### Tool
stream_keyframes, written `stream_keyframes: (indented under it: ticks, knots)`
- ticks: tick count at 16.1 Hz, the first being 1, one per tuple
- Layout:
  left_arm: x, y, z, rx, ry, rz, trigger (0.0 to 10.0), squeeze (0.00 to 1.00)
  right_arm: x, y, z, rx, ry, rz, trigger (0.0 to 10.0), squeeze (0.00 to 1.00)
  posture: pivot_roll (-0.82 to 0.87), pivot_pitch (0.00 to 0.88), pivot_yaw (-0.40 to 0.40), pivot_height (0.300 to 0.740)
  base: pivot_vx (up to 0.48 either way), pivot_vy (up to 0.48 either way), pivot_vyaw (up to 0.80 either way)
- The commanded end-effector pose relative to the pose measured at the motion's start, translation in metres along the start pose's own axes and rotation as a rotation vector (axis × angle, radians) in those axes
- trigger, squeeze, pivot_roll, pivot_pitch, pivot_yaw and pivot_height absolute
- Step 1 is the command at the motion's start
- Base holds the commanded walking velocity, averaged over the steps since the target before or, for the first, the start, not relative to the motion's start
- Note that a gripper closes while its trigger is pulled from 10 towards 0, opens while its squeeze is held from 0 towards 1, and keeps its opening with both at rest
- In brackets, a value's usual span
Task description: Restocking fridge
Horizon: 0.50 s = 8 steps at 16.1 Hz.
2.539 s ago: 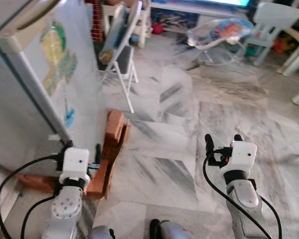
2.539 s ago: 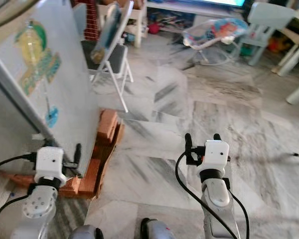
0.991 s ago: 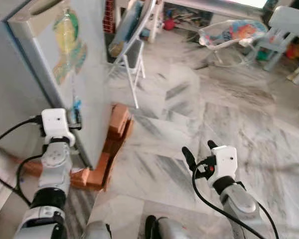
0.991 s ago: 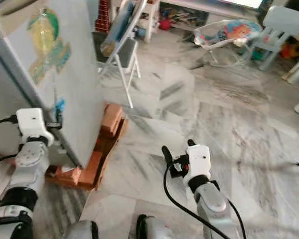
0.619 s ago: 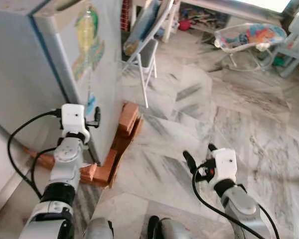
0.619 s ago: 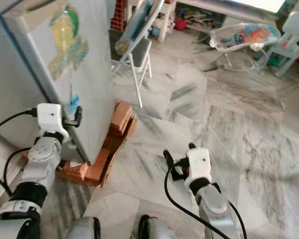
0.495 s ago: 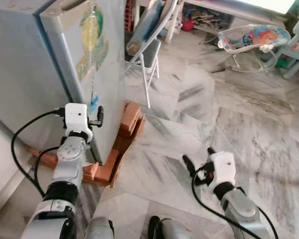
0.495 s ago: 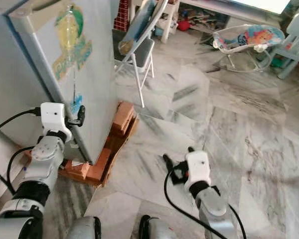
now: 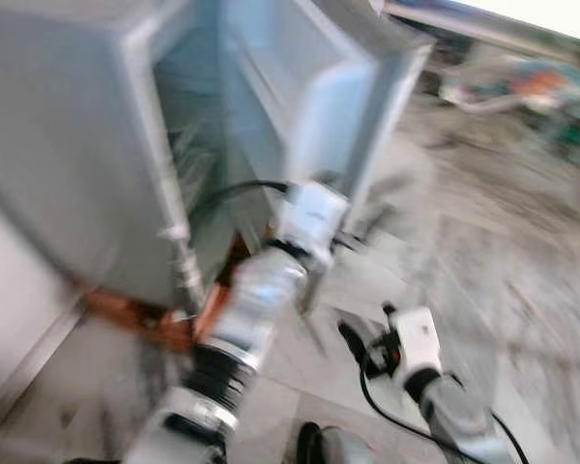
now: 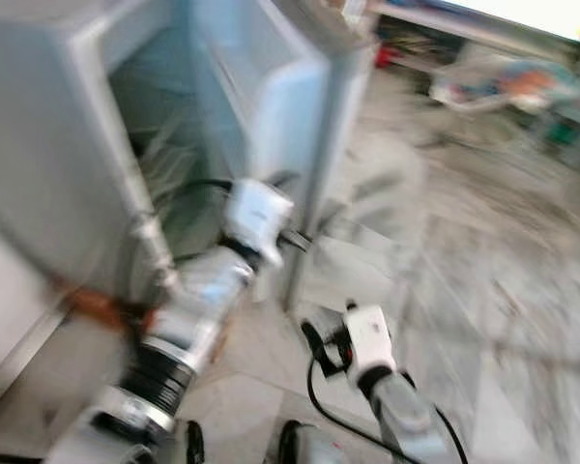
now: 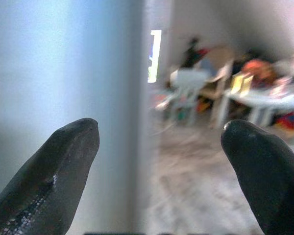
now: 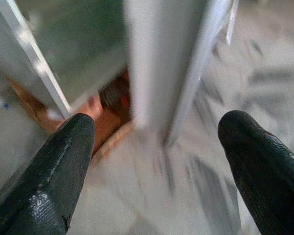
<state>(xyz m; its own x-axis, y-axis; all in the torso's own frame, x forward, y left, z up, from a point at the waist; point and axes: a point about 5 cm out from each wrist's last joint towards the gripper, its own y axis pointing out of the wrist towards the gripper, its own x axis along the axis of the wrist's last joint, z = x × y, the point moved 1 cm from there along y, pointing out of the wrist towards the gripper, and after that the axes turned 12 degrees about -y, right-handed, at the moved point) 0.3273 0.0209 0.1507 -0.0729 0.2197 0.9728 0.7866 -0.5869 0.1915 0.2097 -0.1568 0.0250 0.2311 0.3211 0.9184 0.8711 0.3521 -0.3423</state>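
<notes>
The grey fridge (image 9: 68,164) stands on the left with its door (image 9: 329,97) swung open, and the dim inside (image 9: 198,145) shows wire shelves; the picture is blurred. My left gripper (image 9: 353,237) reaches across to the door's lower edge. In the left wrist view its fingers (image 11: 54,166) are open and wide apart, with the pale door (image 11: 63,63) just ahead of them; I cannot tell whether they touch it. My right gripper (image 9: 367,333) hangs low over the floor, open and holding nothing, and its fingers (image 12: 49,181) point at the foot of the door (image 12: 161,63).
Orange bricks (image 9: 145,324) prop up the fridge's base. Grey marble floor (image 9: 493,242) spreads to the right. A baby bouncer (image 9: 522,82) and small furniture sit blurred at the far right. A pale wall (image 9: 14,319) runs along the left.
The fridge door, shut half a second ago, now stands open. My left arm has swung right along with the door's edge. The head camera has moved and the picture is blurred.
</notes>
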Motion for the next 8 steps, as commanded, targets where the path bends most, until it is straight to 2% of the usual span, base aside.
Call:
stream_keyframes:
  ticks: [1,2,3,4,5,6,7,8]
  knots:
    - [-0.007,-0.009,0.021,0.103,-0.012,0.028,10.0,0.0,-0.004,-0.002,-0.001,0.013,-0.01,0.025,10.0,0.0,0.03,0.114,-0.077,0.74,0.0,0.0,0.0]
    - [-0.003,-0.016,0.036,0.162,0.0,0.024,10.0,0.0,-0.004,-0.001,-0.001,0.018,-0.007,0.02,10.0,0.0,0.03,0.114,-0.077,0.74,0.0,0.0,0.0]
    - [0.0,-0.022,0.045,0.201,0.012,0.025,10.0,0.0,-0.004,0.0,-0.001,0.02,-0.005,0.016,10.0,0.0,0.04,0.116,-0.076,0.74,0.0,0.0,0.0]
    - [-0.004,-0.041,0.063,0.282,0.035,0.048,10.0,0.0,0.002,0.005,-0.003,-0.032,-0.019,-0.028,10.0,0.0,0.05,0.115,-0.075,0.74,0.0,0.0,0.0]
    - [-0.01,-0.054,0.069,0.321,0.043,0.065,10.0,0.0,0.009,0.009,-0.01,-0.1,-0.019,-0.064,10.0,0.0,0.05,0.114,-0.074,0.74,0.0,0.0,0.0]
    - [-0.017,-0.063,0.07,0.337,0.059,0.083,10.0,0.0,0.015,0.011,-0.017,-0.157,-0.061,-0.081,10.0,0.0,0.06,0.114,-0.074,0.74,0.0,0.0,0.0]
    - [-0.028,-0.075,0.067,0.361,0.028,0.109,10.0,0.0,0.02,0.013,-0.024,-0.217,-0.082,-0.098,10.0,0.0,0.06,0.116,-0.073,0.74,0.0,0.0,0.0]
    - [-0.038,-0.086,0.062,0.378,-0.009,0.138,10.0,0.0,0.024,0.014,-0.031,-0.26,-0.053,-0.114,10.0,0.0,0.07,0.118,-0.074,0.74,0.0,-0.27,0.0]
